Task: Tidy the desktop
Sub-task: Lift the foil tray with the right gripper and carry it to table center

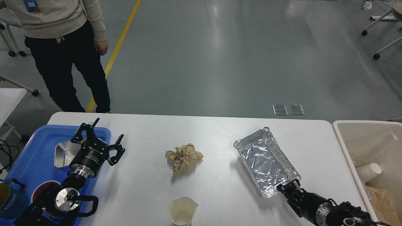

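The white desktop point(220, 131) holds a crumpled brown paper ball point(184, 158) in the middle, a white paper cup point(182, 211) at the front edge and a silver foil tray point(265, 161) at the right. My right gripper point(288, 186) is shut on the foil tray's near corner, and the tray is tilted and turned with its far end to the left. My left gripper point(100, 141) is open and empty, above the right edge of the blue tray point(34, 157).
The blue tray holds a steel dish point(62, 153), a dark red bowl point(42, 193) and a mug marked HOME point(11, 201). A beige bin point(370, 150) with a paper cup and brown paper stands at the right. A person point(62, 47) stands behind the table's left corner.
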`<state>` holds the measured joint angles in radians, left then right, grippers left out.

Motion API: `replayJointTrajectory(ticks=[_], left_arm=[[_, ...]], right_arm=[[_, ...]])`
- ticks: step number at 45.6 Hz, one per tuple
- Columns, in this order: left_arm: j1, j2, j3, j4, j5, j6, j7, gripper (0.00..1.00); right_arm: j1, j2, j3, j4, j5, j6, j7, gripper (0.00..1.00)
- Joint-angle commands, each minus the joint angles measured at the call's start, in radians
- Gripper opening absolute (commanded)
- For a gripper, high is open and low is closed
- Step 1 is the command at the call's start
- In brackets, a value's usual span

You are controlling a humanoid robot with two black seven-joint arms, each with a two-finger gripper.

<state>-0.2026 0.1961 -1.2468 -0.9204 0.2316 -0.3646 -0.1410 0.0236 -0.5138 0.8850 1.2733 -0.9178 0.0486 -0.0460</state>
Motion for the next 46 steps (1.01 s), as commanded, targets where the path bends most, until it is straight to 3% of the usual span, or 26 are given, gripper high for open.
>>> replayJointTrajectory(ticks=[1, 10, 28, 46], left_arm=[[0.003, -0.001, 0.000, 0.000, 0.000, -0.002, -0.005, 0.97], [0.020, 0.000, -0.003, 0.000, -0.002, -0.002, -0.011, 0.97], [0.015, -0.003, 0.004, 0.000, -0.003, 0.000, -0.005, 0.97], [0.014, -0.003, 0.006, 0.000, -0.002, 0.001, 0.004, 0.97]], right_arm=[[0.002, -0.046, 0.002, 0.024, 0.004, 0.007, 0.000, 0.00], [0.006, -0.198, -0.021, 0.118, 0.008, 0.017, -0.002, 0.00], [0.004, -0.624, -0.040, 0.337, 0.016, 0.080, 0.000, 0.00], [0.044, -0.730, -0.041, 0.383, 0.077, 0.197, 0.014, 0.00]])
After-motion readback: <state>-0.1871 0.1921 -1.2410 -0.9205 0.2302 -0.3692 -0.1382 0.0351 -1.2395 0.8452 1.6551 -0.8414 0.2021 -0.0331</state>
